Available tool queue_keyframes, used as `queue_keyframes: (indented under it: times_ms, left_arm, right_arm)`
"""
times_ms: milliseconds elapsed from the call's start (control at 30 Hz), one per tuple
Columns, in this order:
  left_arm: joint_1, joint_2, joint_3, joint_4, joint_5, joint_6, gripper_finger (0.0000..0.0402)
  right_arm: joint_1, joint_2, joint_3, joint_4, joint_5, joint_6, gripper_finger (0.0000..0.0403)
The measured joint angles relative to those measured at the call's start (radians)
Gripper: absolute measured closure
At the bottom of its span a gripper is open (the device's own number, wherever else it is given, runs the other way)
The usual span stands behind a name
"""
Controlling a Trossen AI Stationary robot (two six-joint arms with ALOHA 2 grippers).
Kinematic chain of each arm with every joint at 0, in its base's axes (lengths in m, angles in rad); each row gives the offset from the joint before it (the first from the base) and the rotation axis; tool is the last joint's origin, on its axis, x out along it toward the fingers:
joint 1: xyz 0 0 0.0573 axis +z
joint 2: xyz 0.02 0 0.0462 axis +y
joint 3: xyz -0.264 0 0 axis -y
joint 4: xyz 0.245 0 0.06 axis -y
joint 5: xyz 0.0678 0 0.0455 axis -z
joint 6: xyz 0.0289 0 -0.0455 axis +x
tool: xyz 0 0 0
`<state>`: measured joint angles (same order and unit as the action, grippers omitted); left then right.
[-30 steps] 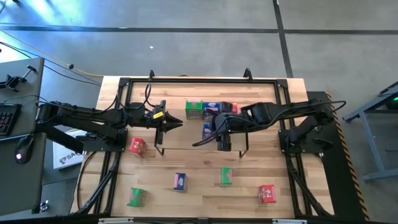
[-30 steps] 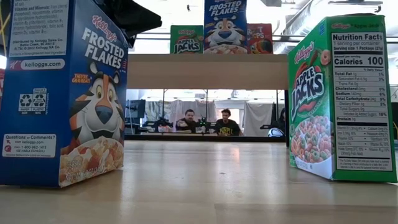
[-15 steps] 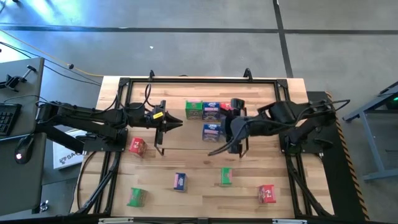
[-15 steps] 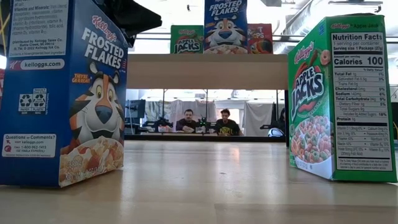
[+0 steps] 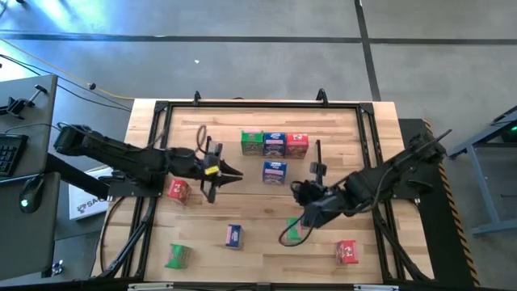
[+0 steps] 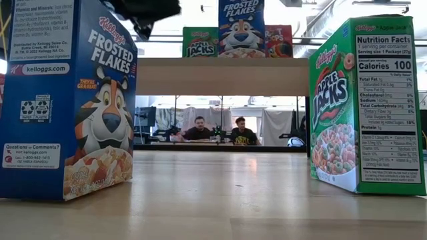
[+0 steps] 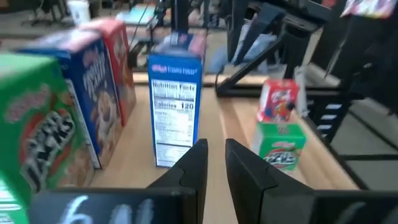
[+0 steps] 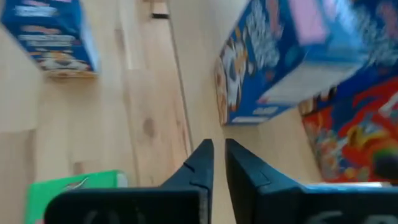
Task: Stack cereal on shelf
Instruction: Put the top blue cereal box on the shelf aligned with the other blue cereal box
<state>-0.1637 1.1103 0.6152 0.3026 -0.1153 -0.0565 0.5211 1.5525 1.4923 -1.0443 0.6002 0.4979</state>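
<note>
The shelf [image 6: 220,77] carries a green cereal box [image 5: 252,143], a blue one [image 5: 275,144] and a red one [image 5: 297,144] in a row. Another blue box [image 5: 275,171] stands upright in front of them. My right gripper [image 5: 305,217] hangs shut and empty high over the table by the shelf's near edge, well above and behind a loose green box [image 5: 292,230]; its wrist view shows that box's corner [image 8: 74,190]. My left gripper [image 5: 236,175] hovers shut and empty at the shelf's left end, pointing toward the table's right at the front blue box [image 7: 176,106].
Loose boxes lie on the table: red [image 5: 178,191] under the left arm, blue [image 5: 234,235], green [image 5: 176,255] near the front left, and red [image 5: 347,251] at the front right. A black frame [image 5: 367,121] borders the table.
My right gripper has drawn away from the front blue box, left standing on the shelf, and moved toward the table's near edge, only a little lower and still short of the loose green box. My left gripper has shifted a little toward the near edge.
</note>
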Motion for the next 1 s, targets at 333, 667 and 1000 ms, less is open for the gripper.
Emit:
queue_keyframes:
  times_ms: [333, 667, 1000]
  left_arm:
    - [-0.035, 0.248, 0.164, -0.028, -0.193, -0.03, 0.0355]
    - [-0.033, 0.291, 0.206, -0.073, -0.267, -0.045, 0.0355]
    - [0.009, 0.29, 0.206, -0.074, -0.27, -0.045, 0.0355]
  right_arm:
    - [-0.063, -0.004, -0.222, 0.287, 0.127, 0.069, 0.0397]
    - [-0.105, -0.005, -0.232, 0.327, 0.151, 0.039, 0.0401]
    - [-0.14, -0.005, -0.232, 0.357, 0.148, -0.009, 0.0401]
